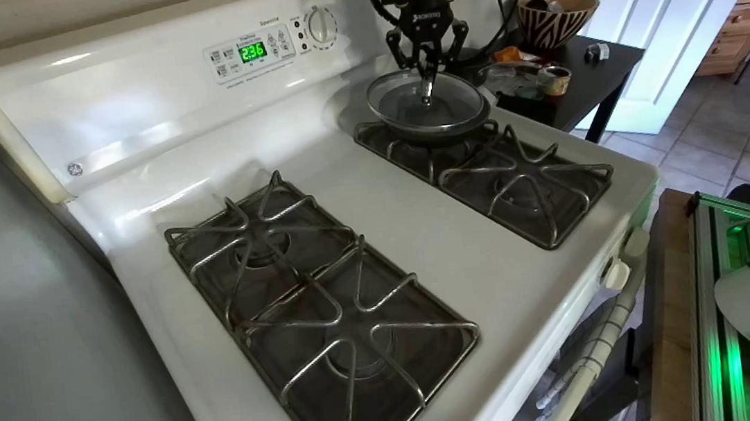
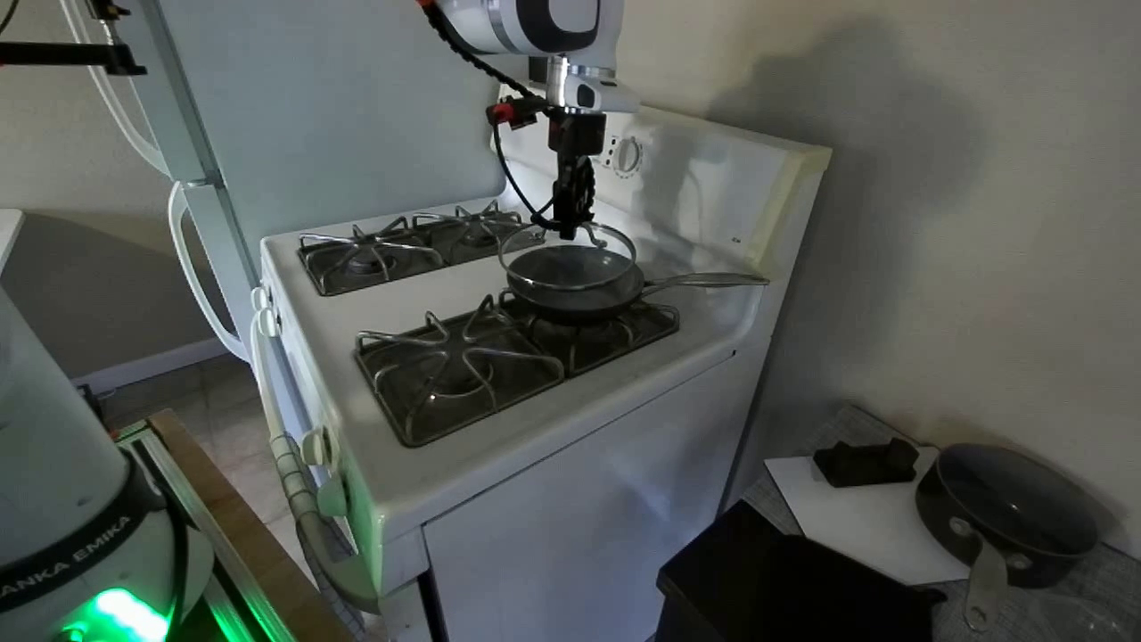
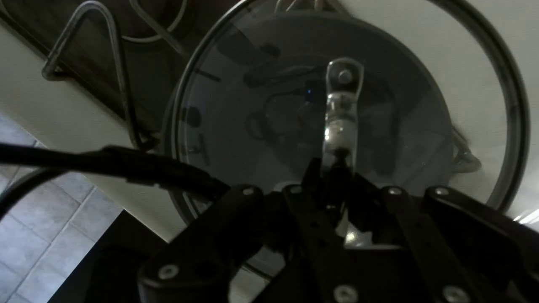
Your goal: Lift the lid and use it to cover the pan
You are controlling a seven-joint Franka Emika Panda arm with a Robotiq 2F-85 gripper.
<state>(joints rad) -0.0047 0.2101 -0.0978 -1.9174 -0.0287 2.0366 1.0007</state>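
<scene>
The round clear glass lid [image 1: 398, 102] has a metal rim and an arched metal handle. It also shows in an exterior view [image 2: 557, 263] and in the wrist view [image 3: 269, 105]. My gripper [image 1: 430, 80] is shut on the lid's handle, as the wrist view shows [image 3: 337, 181]. The lid is tilted and hangs just over the dark pan [image 2: 579, 308], roughly above it but a little offset. Whether part of the rim touches the pan I cannot tell. The pan sits on the rear burner grate, its long handle [image 2: 709, 280] pointing toward the stove's side. It also shows under the lid in an exterior view [image 1: 437, 137].
Black stove grates [image 1: 328, 292] cover the white stove top [image 1: 389, 216]. The back panel [image 1: 160, 86] rises behind the pan. A dark side table [image 1: 601, 75] with a patterned bowl [image 1: 553, 17] stands beside the stove. Another pot [image 2: 1007, 517] stands on a low surface.
</scene>
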